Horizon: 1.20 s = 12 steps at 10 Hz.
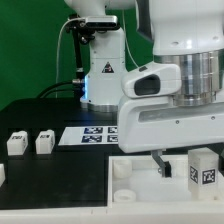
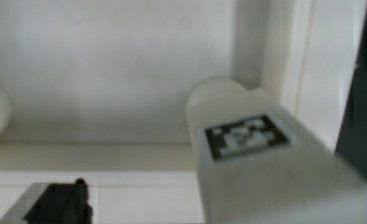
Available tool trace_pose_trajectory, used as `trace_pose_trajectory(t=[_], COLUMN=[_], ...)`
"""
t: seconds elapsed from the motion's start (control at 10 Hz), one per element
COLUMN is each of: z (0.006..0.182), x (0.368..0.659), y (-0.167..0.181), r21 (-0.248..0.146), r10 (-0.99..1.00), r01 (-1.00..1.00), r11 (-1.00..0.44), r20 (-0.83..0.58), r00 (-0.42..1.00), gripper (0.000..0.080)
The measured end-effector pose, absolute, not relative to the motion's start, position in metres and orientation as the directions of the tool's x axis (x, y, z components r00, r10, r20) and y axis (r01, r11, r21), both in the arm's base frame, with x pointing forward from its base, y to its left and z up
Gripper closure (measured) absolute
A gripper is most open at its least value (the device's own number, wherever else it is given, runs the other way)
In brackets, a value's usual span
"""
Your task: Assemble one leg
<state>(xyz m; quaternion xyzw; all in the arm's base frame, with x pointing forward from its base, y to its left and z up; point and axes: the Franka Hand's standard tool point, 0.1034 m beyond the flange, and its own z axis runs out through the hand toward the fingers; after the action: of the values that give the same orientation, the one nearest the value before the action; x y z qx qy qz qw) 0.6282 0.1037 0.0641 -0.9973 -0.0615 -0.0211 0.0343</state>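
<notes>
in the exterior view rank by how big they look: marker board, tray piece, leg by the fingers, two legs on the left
1. Tray piece, partly hidden by the arm.
2. Marker board.
3. Leg by the fingers, though it sits nearer the camera.
4. The two left legs look alike; no ranking between them.

A marker board (image 1: 90,136) lies flat on the dark table (image 1: 40,115).

A: What colours are on the surface (image 1: 40,115)?
B: It's black. At nine o'clock in the exterior view sit two small white blocks (image 1: 30,143) with dark faces.
A: And the leg (image 1: 203,167)?
B: White, with a black-and-white square tag.
A: The marker board (image 1: 88,135)?
B: White, with black patterned squares. The tray piece (image 1: 130,195) is plain white.
</notes>
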Motion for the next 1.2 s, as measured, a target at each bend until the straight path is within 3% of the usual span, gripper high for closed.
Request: trace_pose_trajectory(t=[0.3,0.5,0.6,0.7,1.0,1.2], z=[0.064,0.064,0.064,0.0639,0.0636,0.0682], x=[0.628,0.6279,0.6278,0.6277,0.6274,0.6301], y=[0.1051,0.1062,0.1068,0.1069,0.1079,0.1097], r21=[-0.072,-0.081,-0.084,-0.085,-0.087,-0.075], r10=[0.061,-0.099,-0.21,-0.287,-0.492,-0.748], r01=[0.063,-0.096,-0.207,-0.284,-0.491,-0.75], r11=[-0.995,-0.992,-0.975,-0.955,-0.867,-0.658], r20=[0.043,0.03,0.021,0.014,-0.007,-0.055], r00=[0.997,0.995,0.978,0.958,0.87,0.662], gripper=[0.015,0.0403,0.0403,0.0508,0.0508,0.0508])
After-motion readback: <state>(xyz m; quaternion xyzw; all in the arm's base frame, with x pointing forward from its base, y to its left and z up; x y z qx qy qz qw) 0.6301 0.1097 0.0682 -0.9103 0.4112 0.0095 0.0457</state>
